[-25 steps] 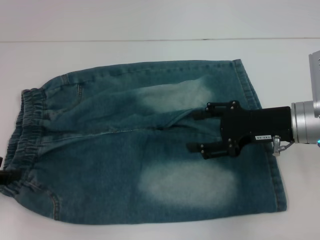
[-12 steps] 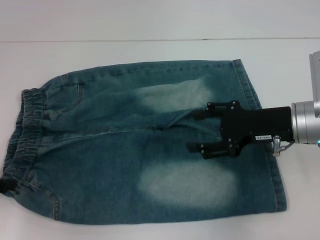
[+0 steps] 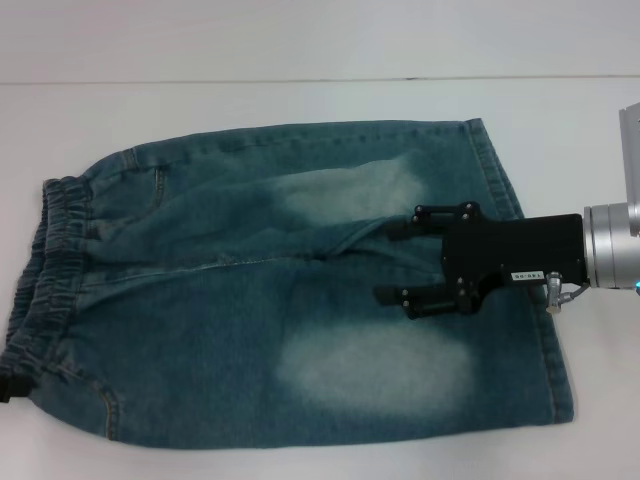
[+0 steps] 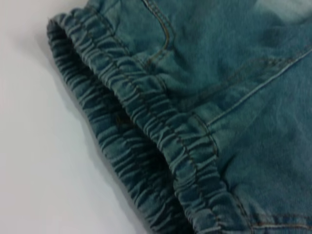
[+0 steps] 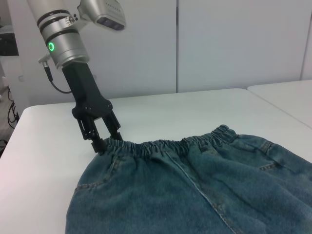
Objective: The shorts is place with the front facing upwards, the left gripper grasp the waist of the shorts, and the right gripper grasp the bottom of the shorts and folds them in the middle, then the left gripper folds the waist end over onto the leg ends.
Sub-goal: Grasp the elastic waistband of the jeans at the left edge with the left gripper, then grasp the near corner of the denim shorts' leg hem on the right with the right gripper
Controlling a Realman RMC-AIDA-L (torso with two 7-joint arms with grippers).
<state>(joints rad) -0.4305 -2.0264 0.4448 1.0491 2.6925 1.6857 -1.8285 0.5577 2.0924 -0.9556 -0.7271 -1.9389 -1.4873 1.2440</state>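
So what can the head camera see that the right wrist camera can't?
Only the head view shows the right hand, open, hovering over the shorts near the leg ends, plus the faded pale patches.

Only the right wrist view shows the whole left hand, its fingers open at one end of the waist of the shorts, along with the white cabinets behind. In the head view that hand is only a dark bit at the picture's edge.

Both show the shorts lying flat on the white table.

A white table [image 3: 300,100] is seen; the shorts [image 3: 230,300] are spread flat across the frame's centre.
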